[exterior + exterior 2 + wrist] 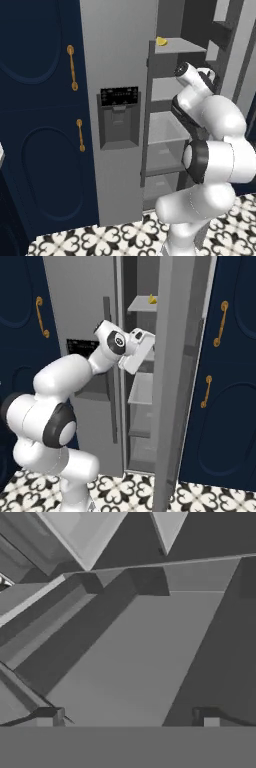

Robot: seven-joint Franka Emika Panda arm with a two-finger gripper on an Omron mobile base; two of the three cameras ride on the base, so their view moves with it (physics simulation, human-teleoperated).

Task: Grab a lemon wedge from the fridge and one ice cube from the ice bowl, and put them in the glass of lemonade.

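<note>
Tall grey two-door fridge (112, 75) standing with its right door swung open, black-panelled dispenser recess (119, 118) on the shut left door. Tiny bright yellow lemon wedge (161, 41) lying toward the back of the top grey shelf (180, 46) inside the open compartment; seen too in the right base view (152, 300), set back from that shelf's front edge. White arm with dark joints reaching up into the compartment, two-finger gripper (128, 718) below the level of the wedge's shelf and apart from it, empty. Jaws spread wide, small dark finger tips (49, 716) standing far apart facing the plain grey inner side of the open fridge door. Navy cabinet doors (35, 125) with gold handles (73, 68) flanking the fridge. Black-and-white patterned floor tiles (100, 240) underneath.
</note>
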